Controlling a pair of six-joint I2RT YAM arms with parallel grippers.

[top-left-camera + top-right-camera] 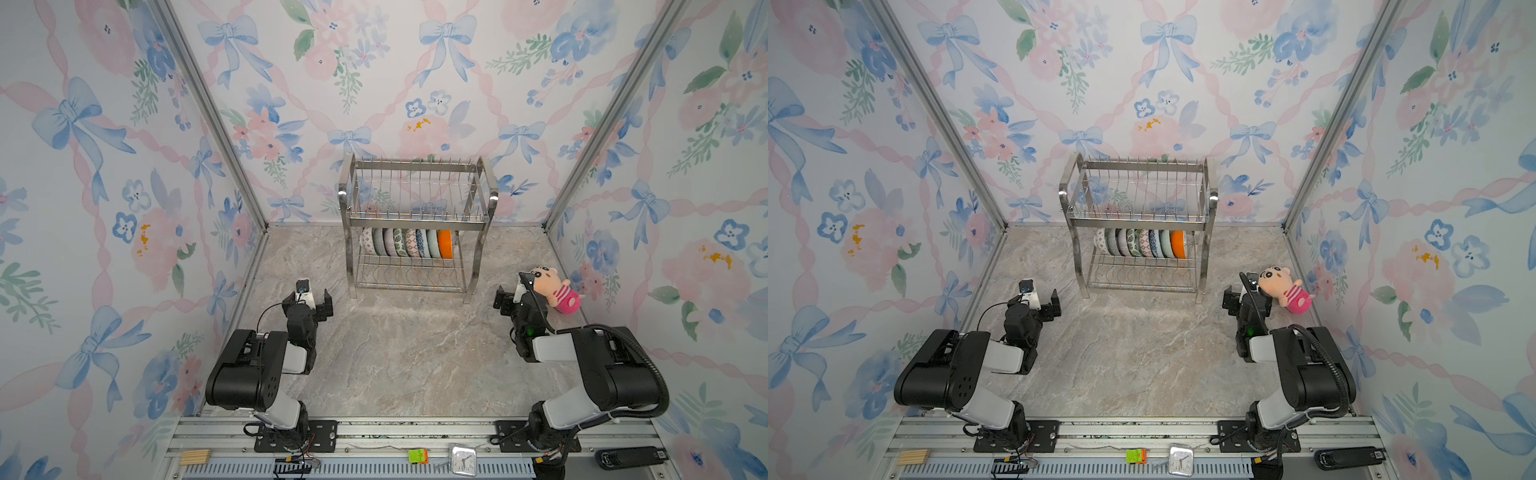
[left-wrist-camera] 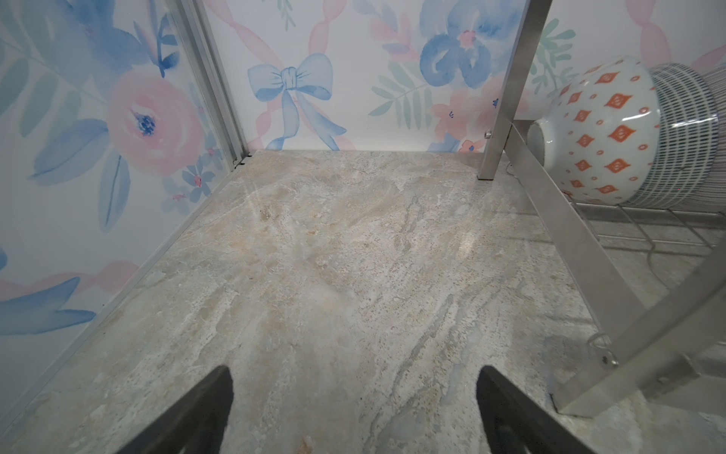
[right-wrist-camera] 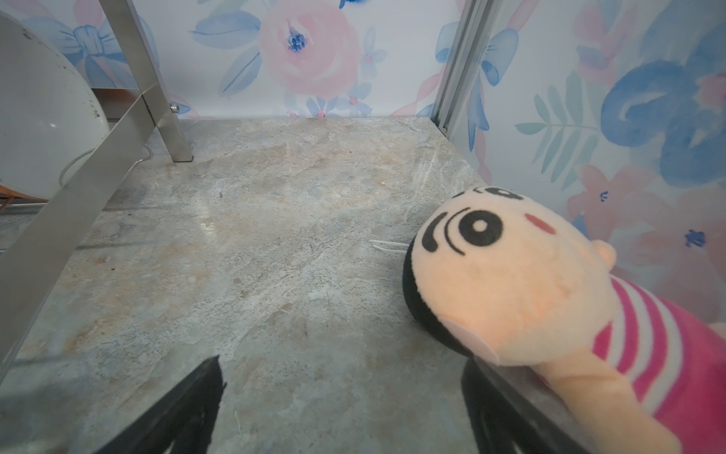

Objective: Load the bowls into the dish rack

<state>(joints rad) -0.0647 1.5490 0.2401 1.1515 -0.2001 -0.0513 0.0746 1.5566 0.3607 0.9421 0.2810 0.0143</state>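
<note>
The left gripper (image 2: 355, 375) hangs low over the table (image 1: 395, 357), jaws wide apart and empty. In the middle, the bowls (image 1: 409, 243) stand on edge along the dish rack's (image 1: 415, 167) lower shelf. The right gripper (image 3: 341, 365), likewise spread and empty, is just beside a plush doll (image 1: 557, 291).

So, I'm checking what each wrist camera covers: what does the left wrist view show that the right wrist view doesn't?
Only the left wrist view: the orange-diamond bowl on its side in the dish rack, base toward the camera, with a navy-striped bowl right behind it. Only the right wrist view: the pink-striped plush doll lying on the marble table, and a bowl's white inside. Both: a rack leg, that table, floral wallpaper, and an open, empty gripper: the left gripper in one, the right gripper in the other.
</note>
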